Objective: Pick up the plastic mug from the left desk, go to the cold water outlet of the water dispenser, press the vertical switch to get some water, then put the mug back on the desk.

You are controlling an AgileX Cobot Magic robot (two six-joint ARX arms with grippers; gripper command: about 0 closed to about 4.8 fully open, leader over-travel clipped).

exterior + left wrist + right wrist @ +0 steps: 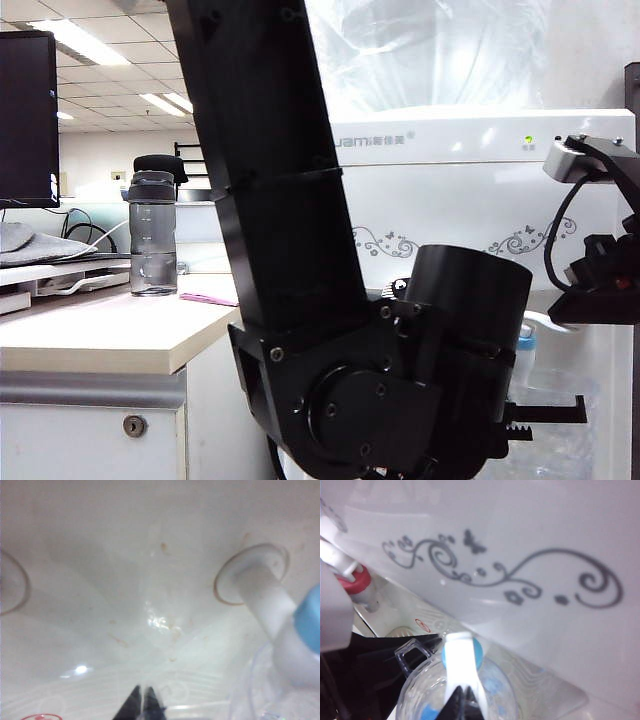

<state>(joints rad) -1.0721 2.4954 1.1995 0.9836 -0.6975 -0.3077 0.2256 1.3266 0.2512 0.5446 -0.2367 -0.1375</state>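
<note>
Now left hand (pixel 142 702) pinched on plastic mug (pixel 457 692); right hand (pixel 462 700) against vertical switch (pixel 461 662).

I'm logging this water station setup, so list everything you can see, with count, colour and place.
water dispenser: one, white with grey swirls, behind the arms
water bottle: one, clear, atop the dispenser
cold water outlet: one, light-blue collar, above the mug
vertical switch: one, white, on the cold outlet
hot tap: one, pink-red collar, beside the cold outlet
plastic mug: one, clear, under the cold outlet
left desk: one, cream top, beside the dispenser
drinking bottle: one, smoky grey, black cap, on the desk
monitor: one, black, far left
left hand: black, shut on the mug's handle
right hand: black, shut, at the vertical switch
</note>
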